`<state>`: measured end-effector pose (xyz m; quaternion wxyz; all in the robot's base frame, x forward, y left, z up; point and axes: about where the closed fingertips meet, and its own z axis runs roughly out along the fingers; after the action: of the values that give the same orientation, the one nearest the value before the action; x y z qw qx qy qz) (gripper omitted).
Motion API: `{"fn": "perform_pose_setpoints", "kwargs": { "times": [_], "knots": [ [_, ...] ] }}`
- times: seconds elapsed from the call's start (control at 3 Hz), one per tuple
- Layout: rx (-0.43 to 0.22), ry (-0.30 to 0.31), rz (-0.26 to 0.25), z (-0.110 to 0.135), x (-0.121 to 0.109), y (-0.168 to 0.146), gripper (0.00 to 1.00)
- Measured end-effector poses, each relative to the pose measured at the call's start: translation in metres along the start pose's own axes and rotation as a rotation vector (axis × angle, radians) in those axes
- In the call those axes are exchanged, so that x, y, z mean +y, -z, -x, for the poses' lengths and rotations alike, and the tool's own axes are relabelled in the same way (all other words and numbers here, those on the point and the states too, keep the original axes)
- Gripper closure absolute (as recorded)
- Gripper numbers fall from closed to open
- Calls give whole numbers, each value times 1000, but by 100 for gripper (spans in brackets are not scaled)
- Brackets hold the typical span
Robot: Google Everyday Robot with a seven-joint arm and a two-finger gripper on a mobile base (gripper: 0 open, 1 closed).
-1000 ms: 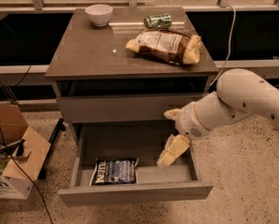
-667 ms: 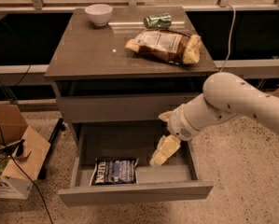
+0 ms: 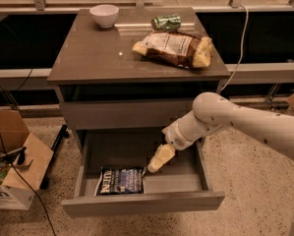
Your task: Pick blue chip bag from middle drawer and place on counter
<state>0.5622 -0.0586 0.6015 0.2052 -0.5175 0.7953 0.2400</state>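
Hovering at the edge of the blue chip bag (image 3: 121, 181) in the middle drawer (image 3: 141, 203), the gripper (image 3: 150, 166) may merely shove it aside; its jaws are spread wide.

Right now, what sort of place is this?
Likely a lab or robot test area: lone drawer cabinet on speckled floor, cardboard box of clutter, loose cables. Gripper hangs over the open middle drawer, beside the blue chip bag.

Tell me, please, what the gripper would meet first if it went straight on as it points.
Probably the blue chip bag: the gripper, inside the open drawer, points down at the bag's nearest edge. Depth is unclear, so possibly the drawer floor.
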Motion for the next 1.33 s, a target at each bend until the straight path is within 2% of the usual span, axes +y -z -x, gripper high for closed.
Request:
{"fn": "perform_pose_setpoints", "kwargs": {
  "times": [0.33,0.67,1.33],
  "knots": [
    [20,-22,0,-7,2,-8,0],
    [-3,-20,-17,2,-1,-23,0],
    [-146,-4,40,31,-20,-89,0]
  ]
}}
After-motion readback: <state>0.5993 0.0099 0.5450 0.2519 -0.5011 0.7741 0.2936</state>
